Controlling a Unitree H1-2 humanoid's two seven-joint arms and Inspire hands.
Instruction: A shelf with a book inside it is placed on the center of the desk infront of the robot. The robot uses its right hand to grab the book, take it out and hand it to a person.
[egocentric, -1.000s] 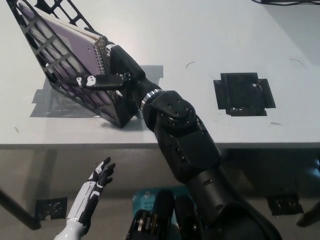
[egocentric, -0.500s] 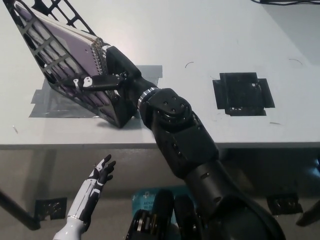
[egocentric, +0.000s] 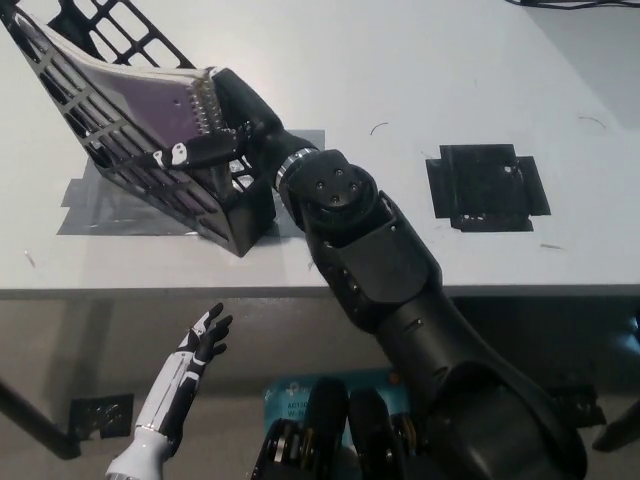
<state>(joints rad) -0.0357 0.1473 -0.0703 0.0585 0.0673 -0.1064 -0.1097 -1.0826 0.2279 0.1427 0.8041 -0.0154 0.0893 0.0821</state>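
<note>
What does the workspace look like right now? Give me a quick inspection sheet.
Surface: grey desk, grey tape patch under the shelf.
Job's things: black wire shelf tilted at the desk's left; spiral book inside it.
Clutter: black tape square to the right.
Hands: right hand shut on the book's spiral edge; left hand open, resting below the desk edge.
Cables: dark cable at the far right edge.
Surroundings: floor below; no person seen.
</note>
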